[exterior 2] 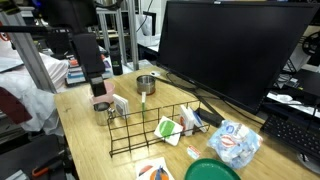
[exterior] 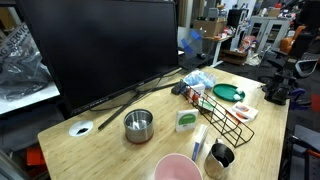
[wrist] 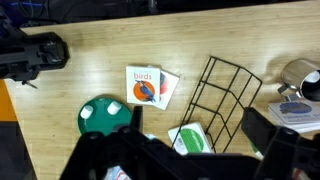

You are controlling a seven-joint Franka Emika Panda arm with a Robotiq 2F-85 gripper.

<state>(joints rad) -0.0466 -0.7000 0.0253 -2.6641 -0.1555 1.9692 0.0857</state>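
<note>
Monitor (exterior: pixel 100 45) stands at the rear of the wooden table (exterior: pixel 95 150). Black wire rack (exterior 2: pixel 150 128) sits mid-table, with a green plate (wrist: pixel 100 116) close to one end. Gripper (exterior 2: pixel 98 90) hangs above the table's end, jaws spread wide and holding nothing; its fingers (wrist: pixel 275 145) frame the wrist view. Pink bowl (exterior 2: pixel 101 104) lies on the table, apart from it. Steel pot (exterior: pixel 138 124) stands near the monitor foot. A "birds" card (wrist: pixel 150 85) lies flat beside the plate.
</note>
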